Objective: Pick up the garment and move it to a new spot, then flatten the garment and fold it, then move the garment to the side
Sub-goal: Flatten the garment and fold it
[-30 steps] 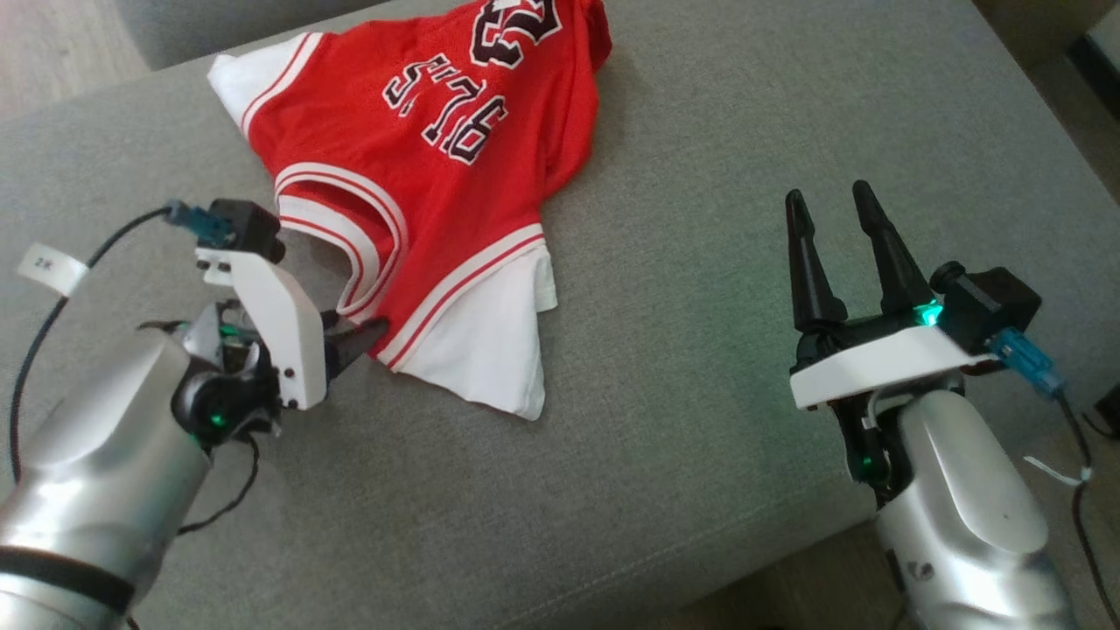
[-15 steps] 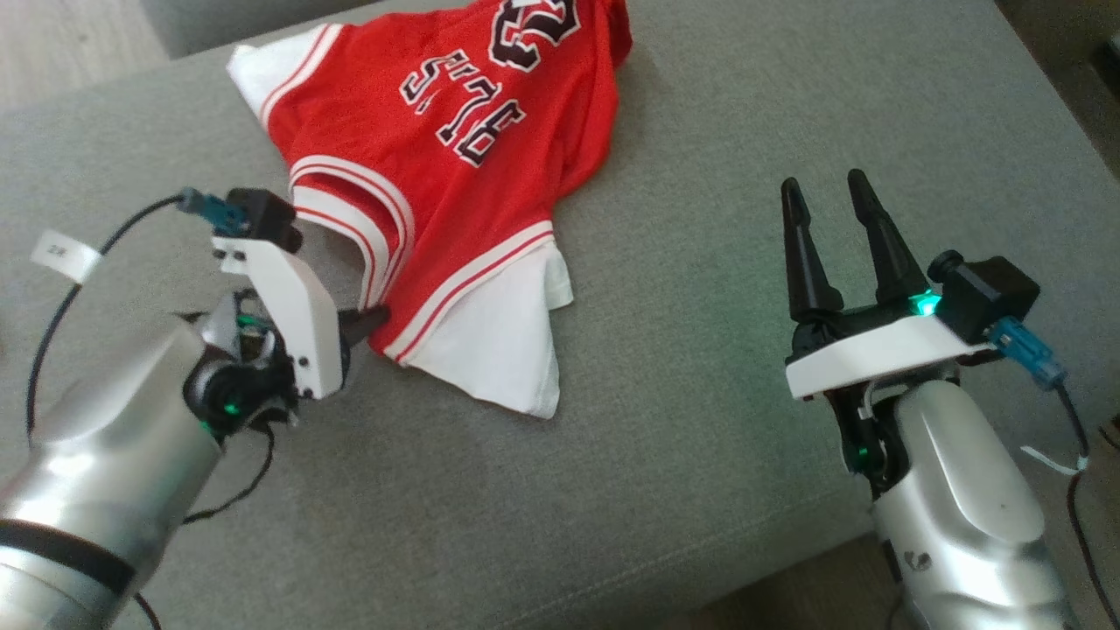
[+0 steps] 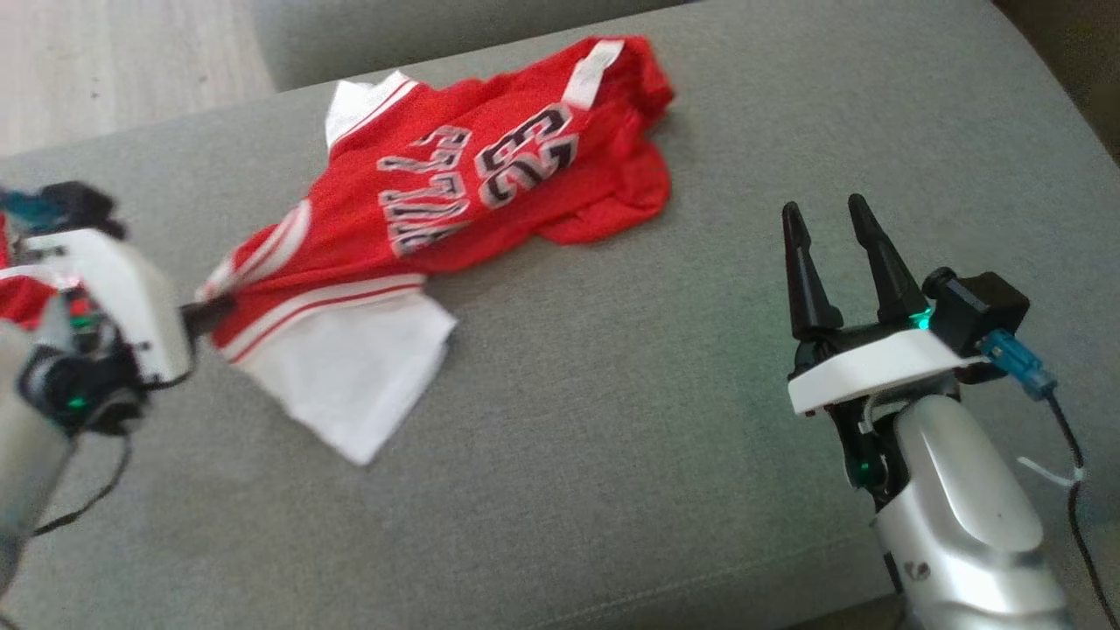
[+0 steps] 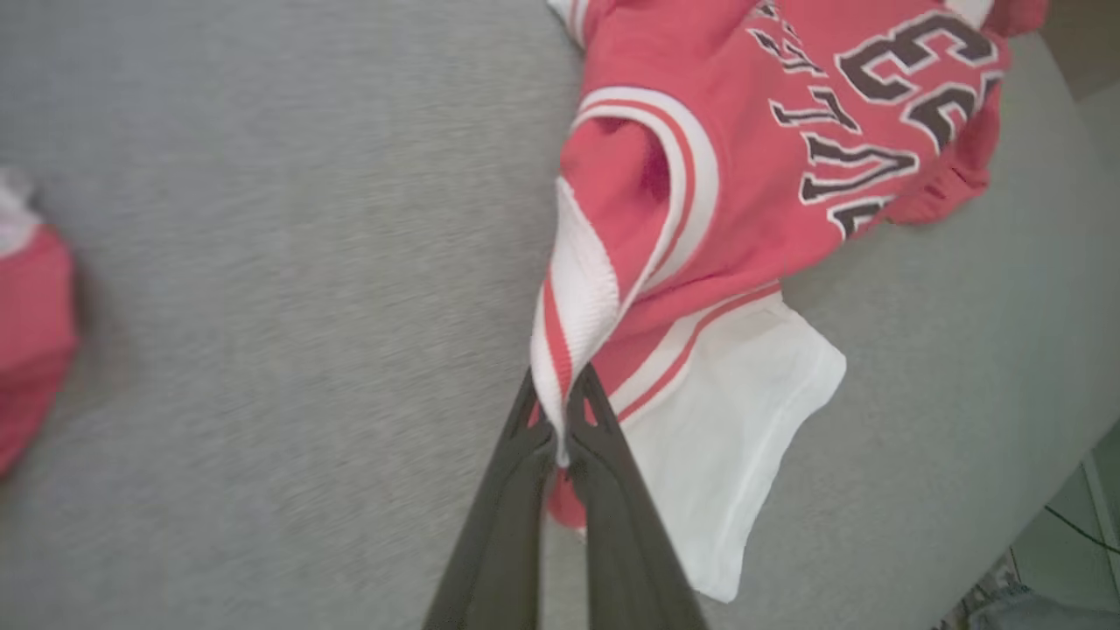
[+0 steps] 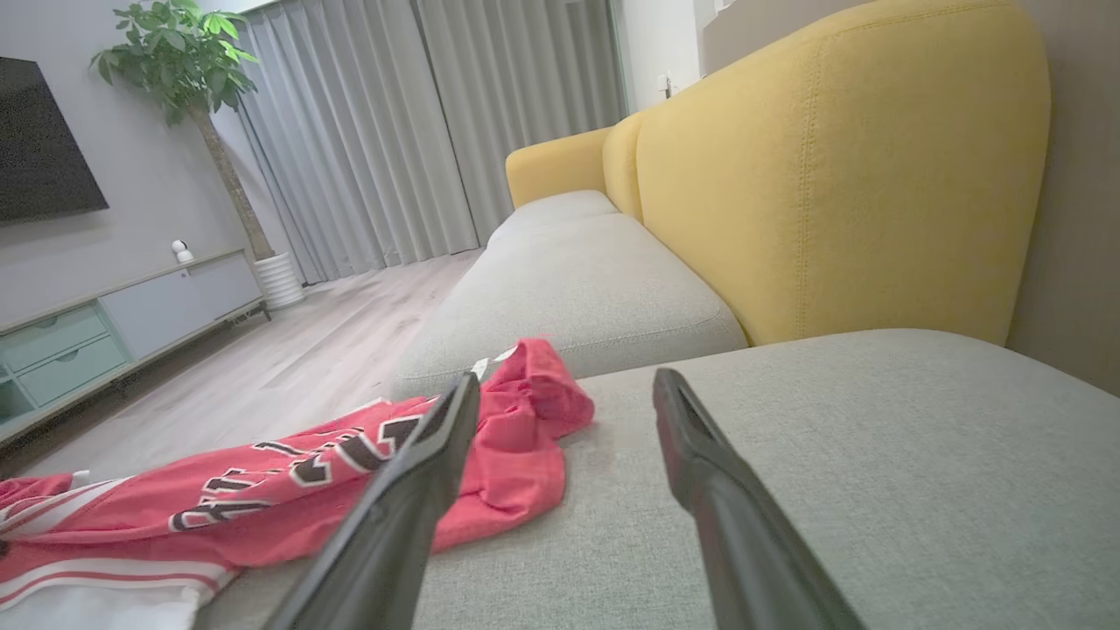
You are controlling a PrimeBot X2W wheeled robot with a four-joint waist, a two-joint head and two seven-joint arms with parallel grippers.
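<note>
Red mesh with white trim: the garment (image 3: pixel 490 188) sprawls across the grey sofa cushion (image 3: pixel 612 420), toward 11 o'clock in the head view, with its black-and-white lettering and number facing up. A plain white panel lies flat on the cushion at the garment's 7 o'clock end.

The left gripper (image 3: pixel 210 311) sits at 9 o'clock of that view, and its fingers (image 4: pixel 499 525) are clenched on a striped white-and-red edge of the garment. In the left wrist view the trim is pinched between the tips and stretches away from them in a taut fold, while the rest of the cloth lies on the seat.

The right gripper (image 3: pixel 824 207) hovers at 4 o'clock, well apart from the garment, with its fingers spread and holding nothing — the right wrist view looks between them at the garment's crumpled red end. At 1 o'clock in that view stands a yellow backrest (image 5: pixel 831 175), and pale wooden floor (image 5: pixel 289 359) runs off toward 10 o'clock.
</note>
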